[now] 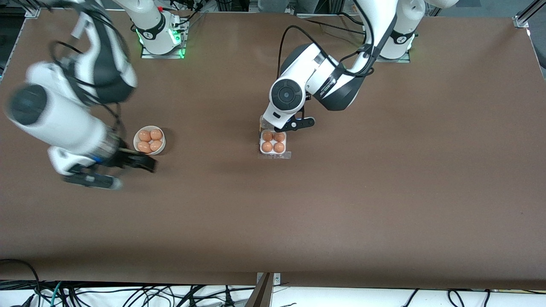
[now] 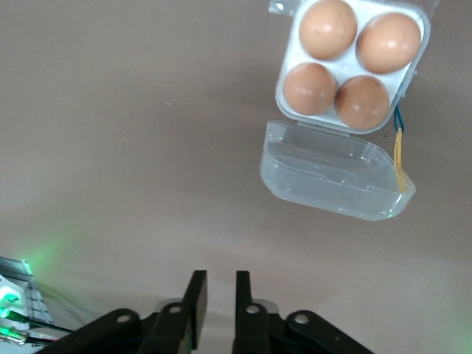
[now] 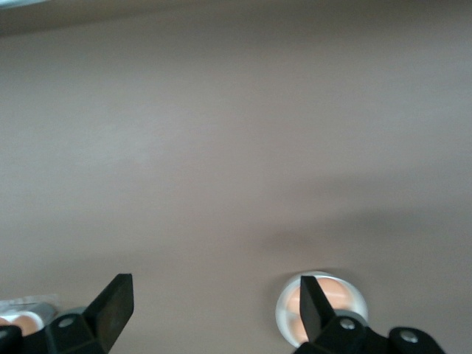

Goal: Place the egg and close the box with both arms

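Nearest the camera we see the right gripper (image 1: 128, 168), over bare table (image 1: 298, 221) just beside the bowl, fingers wide apart, nothing between them. One white bowl (image 1: 149, 140) sits toward the right arm's end of the table, with four brown eggs in it. One clear box (image 1: 273, 143) sits near the table's middle, all four cells filled: we count four eggs (image 2: 328, 28) there, eight in total. Its lid (image 2: 335, 175) is open. The left gripper (image 2: 221, 295) hangs over the table just beside the box on its hinge side, fingers drawn together on nothing.
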